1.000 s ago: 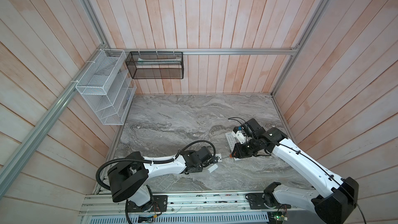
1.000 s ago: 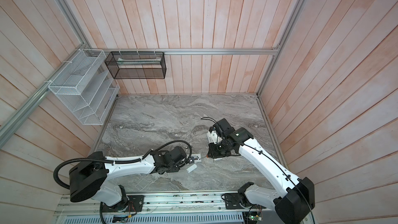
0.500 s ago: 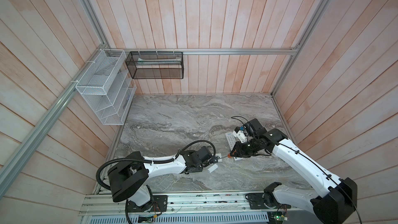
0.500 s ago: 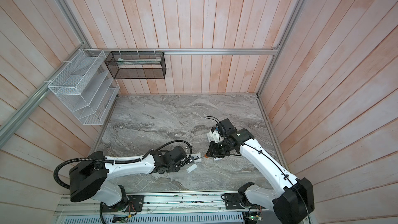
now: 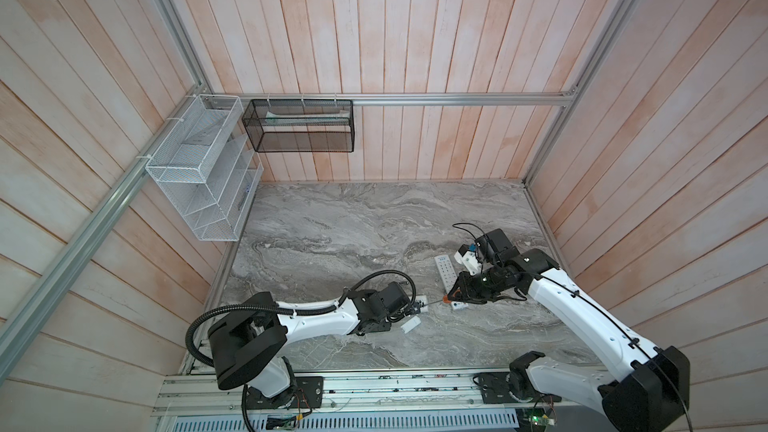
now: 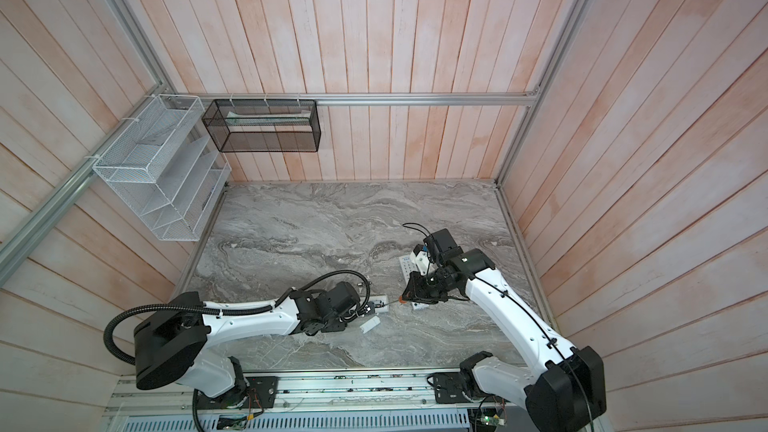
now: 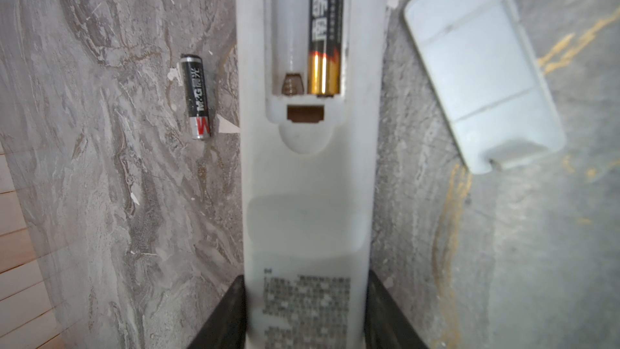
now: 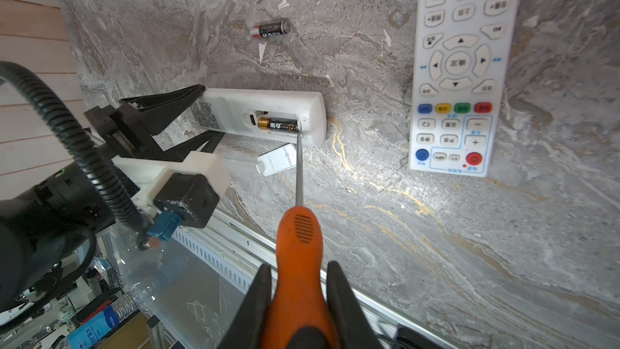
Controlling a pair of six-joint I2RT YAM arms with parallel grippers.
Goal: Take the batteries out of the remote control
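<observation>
My left gripper (image 7: pixel 307 297) is shut on a white remote control (image 7: pixel 308 196) that lies back up on the marble with its battery bay uncovered. One black-and-gold battery (image 7: pixel 323 45) sits in the bay beside a bare slot. A second battery (image 7: pixel 198 95), black with a silver and red end, lies loose on the table next to the remote. My right gripper (image 8: pixel 298 283) is shut on an orange-handled screwdriver (image 8: pixel 298 240), and its tip touches the end of the battery (image 8: pixel 277 124) in the bay. In both top views the grippers (image 5: pixel 411 309) (image 5: pixel 457 290) face each other near the table's front.
A white battery cover (image 7: pixel 483 68) lies beside the held remote. A second remote (image 8: pixel 464 62) lies buttons up near the right arm. White (image 5: pixel 199 168) and black (image 5: pixel 299 130) wire baskets hang on the back-left walls.
My right gripper has tilted a little, keeping the screwdriver tip at the held remote. The left arm has not moved.
</observation>
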